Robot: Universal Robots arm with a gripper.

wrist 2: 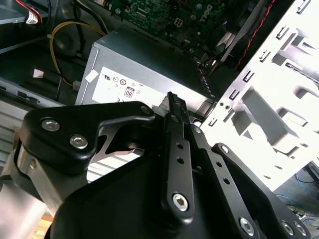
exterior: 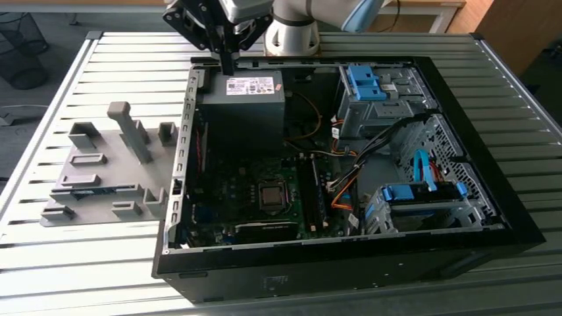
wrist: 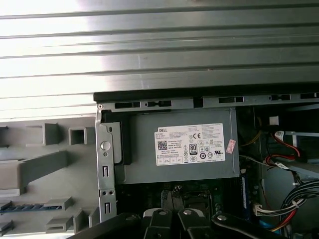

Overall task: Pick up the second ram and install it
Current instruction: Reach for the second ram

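The second ram (exterior: 84, 191) is a thin bluish stick lying in a slot of the grey holder plate (exterior: 105, 171), on the exterior view's left beside the open computer case (exterior: 351, 243). The first wrist view also has the ram (wrist: 22, 206) as a blue strip in the holder. My gripper (exterior: 228, 64) hangs above the case's far corner, over the grey power supply (exterior: 249, 89), well away from the ram. Its black fingers (wrist 2: 172, 107) are pressed together with nothing between them. In the first wrist view the gripper (wrist: 173, 215) sits above the power supply (wrist: 179, 149).
Inside the case lie the motherboard (exterior: 263, 197), black memory slots (exterior: 307, 191), bundled cables (exterior: 347, 191) and blue drive bays (exterior: 412, 194). The holder plate carries several upright grey blocks (exterior: 131, 128). Everything rests on a slatted metal table (exterior: 52, 263).
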